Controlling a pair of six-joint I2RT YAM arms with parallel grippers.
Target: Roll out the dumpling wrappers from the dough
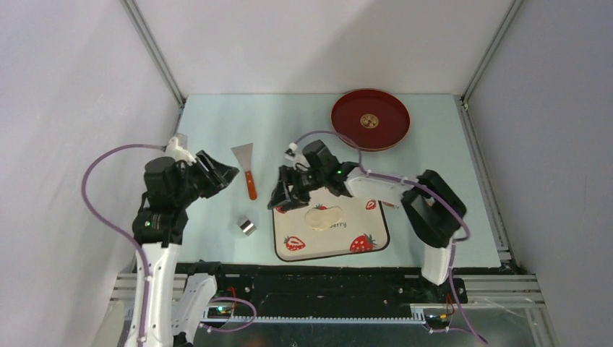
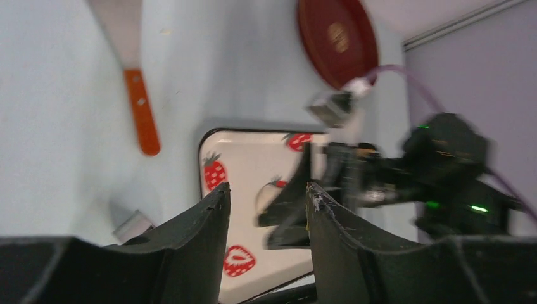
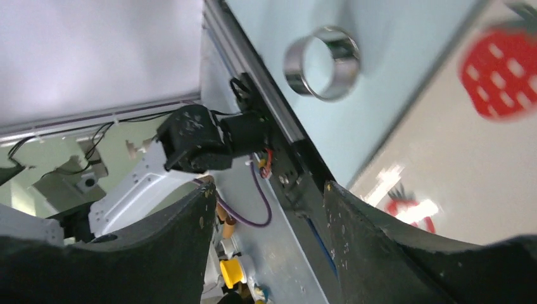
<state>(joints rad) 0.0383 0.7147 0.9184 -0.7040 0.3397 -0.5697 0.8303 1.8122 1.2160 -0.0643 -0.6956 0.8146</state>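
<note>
Meanwhile, left gripper [image 1: 223, 173] and right gripper [image 1: 280, 196] flank the scraper [image 1: 246, 168], fingers parted, empty; dough [image 1: 324, 215] lies on the strawberry plate [image 1: 318, 244].

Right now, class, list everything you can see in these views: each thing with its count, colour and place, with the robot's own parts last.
table: 1, pale blue-green, under everything.
tray: 1, red with a gold round emblem, far right of the table.
scraper: 1, steel blade and orange handle, flat on the table between the two end effectors.
ring cutter: 1, shiny steel, on the table left of the plate.
plate: 1, white with red strawberries and a dark rim, near centre.
dough: 1, cream-white, flattened, on the plate.
left arm: 1, white and black, near left.
right arm: 1, white and black, near right.
left end effector: 1, black, open, empty, left of the scraper.
right end effector: 1, black, open, empty, over the plate's far-left corner.
</note>
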